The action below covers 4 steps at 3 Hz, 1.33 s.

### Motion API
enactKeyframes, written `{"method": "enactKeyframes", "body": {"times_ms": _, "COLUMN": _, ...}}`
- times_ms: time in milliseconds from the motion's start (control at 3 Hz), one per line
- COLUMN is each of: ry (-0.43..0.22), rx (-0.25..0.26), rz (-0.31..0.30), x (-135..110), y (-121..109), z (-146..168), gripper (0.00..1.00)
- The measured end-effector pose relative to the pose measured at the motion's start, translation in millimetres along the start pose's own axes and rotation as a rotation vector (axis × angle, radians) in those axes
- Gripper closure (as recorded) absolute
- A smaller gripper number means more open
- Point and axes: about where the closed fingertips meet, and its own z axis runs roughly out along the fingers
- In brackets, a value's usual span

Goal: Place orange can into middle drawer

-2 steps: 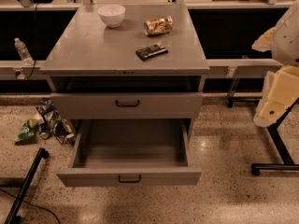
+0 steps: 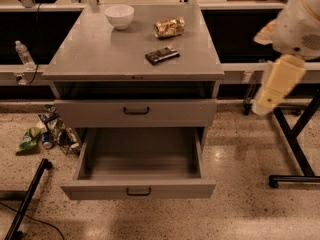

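Note:
The orange can [image 2: 169,27] lies on its side on the grey cabinet top [image 2: 100,54], at the back right, to the right of the white bowl [image 2: 119,15]. The middle drawer [image 2: 100,181] is pulled out below, with nothing in it, and its dark bar handle [image 2: 138,191] faces front. The drawer above it [image 2: 136,111] is partly open. Only my arm's white end and cream gripper fingers show, at the right edge beside the cabinet and apart from it. My gripper is open.
A flat dark packet [image 2: 162,55] lies on the cabinet top in front of the can. Snack bags and cans [image 2: 47,134] lie on the floor at the left. A water bottle [image 2: 23,54] stands at the left. A black stand base [image 2: 295,176] is at the right and a black pole [image 2: 27,199] at the lower left.
My arm's cream gripper has shifted a little up and to the left. The can, bowl, packet and drawers have not moved.

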Motion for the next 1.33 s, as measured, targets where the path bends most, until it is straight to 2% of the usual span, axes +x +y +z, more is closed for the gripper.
{"method": "enactKeyframes", "body": {"times_ms": 333, "ry": -0.124, "rx": -0.022, "rz": 0.021, "x": -31.7, "y": -66.5, "z": 43.1, "gripper": 0.0}}
{"method": "enactKeyframes", "body": {"times_ms": 667, "ry": -0.229, "rx": -0.072, "rz": 0.068, "x": -59.1, "y": -120.9, "z": 95.0, "gripper": 0.0}}
{"method": "enactKeyframes", "body": {"times_ms": 1000, "ry": -0.352, "rx": -0.074, "rz": 0.181, "x": -91.4, "y": -179.9, "z": 137.6, "gripper": 0.0}}
{"method": "enactKeyframes", "body": {"times_ms": 1333, "ry": -0.355, "rx": -0.055, "rz": 0.166, "x": -92.4, "y": -183.7, "z": 129.5, "gripper": 0.0}}
